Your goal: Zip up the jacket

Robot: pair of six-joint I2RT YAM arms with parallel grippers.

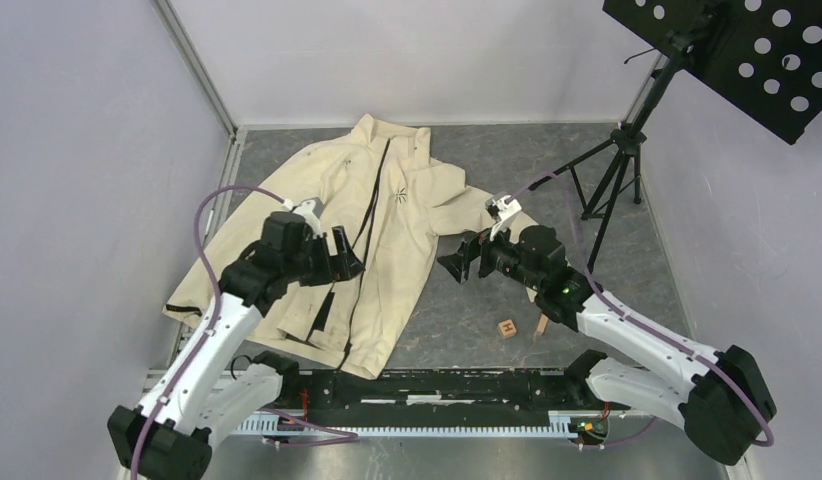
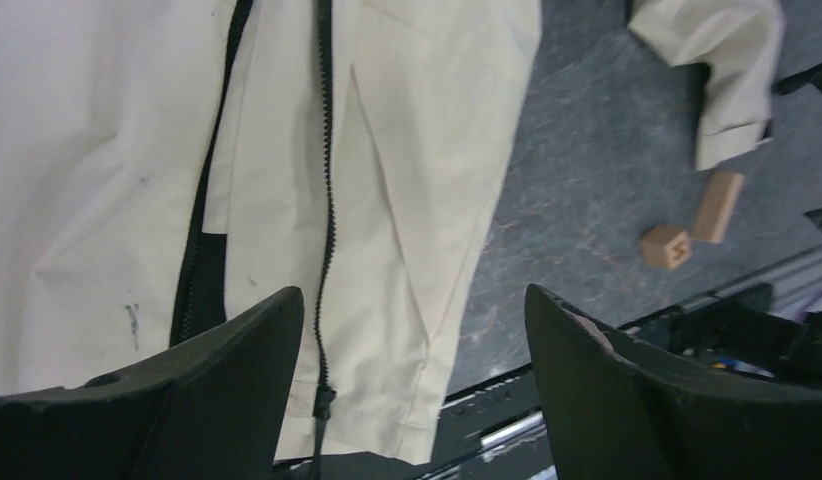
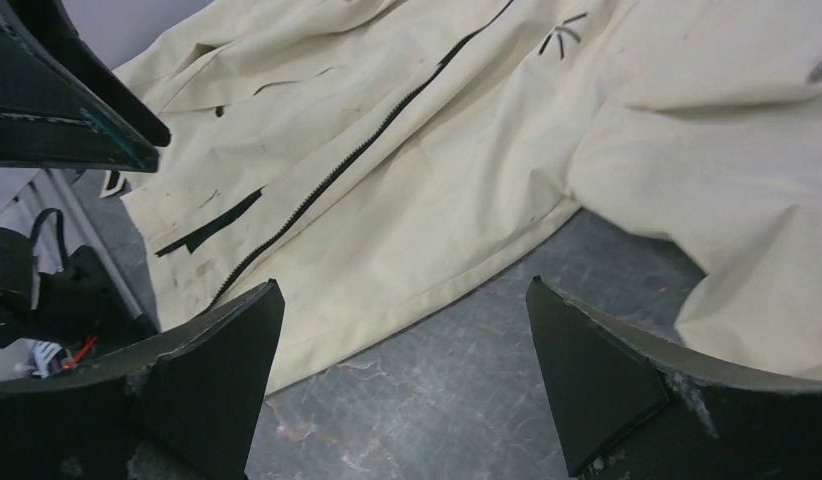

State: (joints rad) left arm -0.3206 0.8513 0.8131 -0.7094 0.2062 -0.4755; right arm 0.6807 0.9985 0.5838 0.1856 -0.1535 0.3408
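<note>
The jacket lies flat beneath the left gripper, its unzipped zipper running between the wide-apart, empty jaws. The right gripper gapes too, holding nothing, with the jacket's edge just ahead of its jaws.

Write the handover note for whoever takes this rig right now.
Left gripper: open, empty, over the jacket's lower front, by the zipper.
Right gripper: open, empty, over the table at the jacket's edge.
Done: nothing yet. The jacket lies front up, and low down the zipper halves sit apart with black lining showing.
Left: align the halves, find the slider, zip to the collar.
</note>
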